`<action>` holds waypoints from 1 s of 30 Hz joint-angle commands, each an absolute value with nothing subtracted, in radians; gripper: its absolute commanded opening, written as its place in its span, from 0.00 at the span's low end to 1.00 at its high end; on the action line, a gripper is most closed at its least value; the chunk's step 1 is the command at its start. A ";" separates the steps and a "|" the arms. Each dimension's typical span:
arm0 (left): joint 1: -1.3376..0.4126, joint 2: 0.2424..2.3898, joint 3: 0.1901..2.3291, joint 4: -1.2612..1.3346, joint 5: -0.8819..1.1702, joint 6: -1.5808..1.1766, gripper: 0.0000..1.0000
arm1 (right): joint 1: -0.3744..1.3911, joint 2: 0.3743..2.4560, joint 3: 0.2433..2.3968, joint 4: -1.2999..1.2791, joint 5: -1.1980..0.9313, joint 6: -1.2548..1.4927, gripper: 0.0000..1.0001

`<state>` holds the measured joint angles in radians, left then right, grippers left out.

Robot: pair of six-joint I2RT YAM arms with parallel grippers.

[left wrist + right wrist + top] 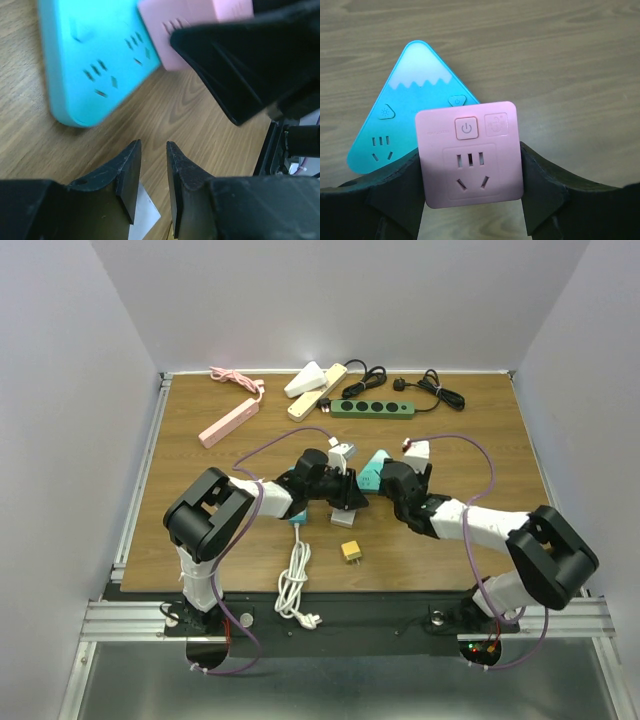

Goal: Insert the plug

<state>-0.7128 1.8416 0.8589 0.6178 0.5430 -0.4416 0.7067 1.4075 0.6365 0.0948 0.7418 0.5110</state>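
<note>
Right gripper (pixel 470 157) clamps pink socket adapter (pixel 485 182) over teal triangular socket (pixel 412 82); left gripper (pixel 152 150) jaws nearly together, hold unclear; nothing inserted yet

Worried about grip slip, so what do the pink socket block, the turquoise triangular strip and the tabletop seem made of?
Pink socket block: likely moulded plastic, matte; even colour, rounded corners. Turquoise triangular strip: plastic too, smooth, slightly glossier, paler towards its tip. Tabletop: wood grain shows, perhaps laminate; satin.
</note>
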 commanded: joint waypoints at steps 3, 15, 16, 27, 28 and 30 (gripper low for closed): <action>-0.715 1.790 0.871 0.624 0.548 -0.402 0.37 | 0.638 1.512 0.721 0.270 0.511 0.319 0.10; -0.618 1.783 0.974 0.538 0.439 -0.356 0.37 | 0.604 1.692 0.810 0.244 0.469 0.256 0.06; -0.603 1.779 0.980 0.538 0.427 -0.357 0.37 | 0.604 1.704 0.818 0.242 0.465 0.259 0.05; -0.538 1.884 1.112 0.564 0.387 -0.339 0.69 | 0.600 1.723 0.862 0.206 0.425 0.272 0.04; -0.534 1.893 1.126 0.569 0.396 -0.339 0.70 | 0.598 1.724 0.867 0.203 0.425 0.273 0.04; -0.534 1.919 1.144 0.569 0.400 -0.334 0.70 | 0.597 1.727 0.870 0.195 0.423 0.273 0.04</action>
<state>-0.5411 1.8820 1.0962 0.5415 0.3874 -0.3523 0.6025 1.6863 0.8623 0.2943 0.4816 0.2657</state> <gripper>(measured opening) 0.695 0.687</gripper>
